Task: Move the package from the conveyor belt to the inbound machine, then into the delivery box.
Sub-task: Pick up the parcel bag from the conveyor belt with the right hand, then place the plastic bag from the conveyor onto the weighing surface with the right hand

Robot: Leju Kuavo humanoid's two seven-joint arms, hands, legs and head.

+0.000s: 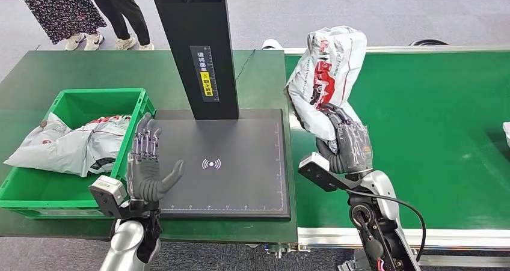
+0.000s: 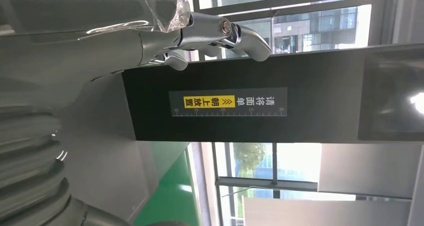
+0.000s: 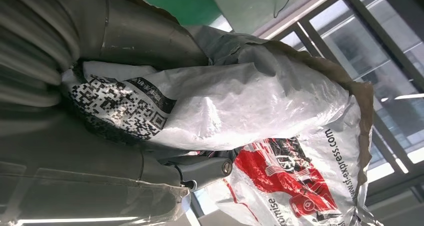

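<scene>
Package [image 1: 325, 73] gripped in my right hand [image 1: 347, 145], mid-right of frame; left hand [image 1: 147, 169] loose, empty. Must lay it flat on dark scan pad [image 1: 240, 145].

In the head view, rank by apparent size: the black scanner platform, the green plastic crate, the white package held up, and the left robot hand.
1. Black scanner platform
2. Green plastic crate, partly cut off, so its rank against the platform is unsure
3. White package, raised nearer the camera
4. Left robot hand
</scene>
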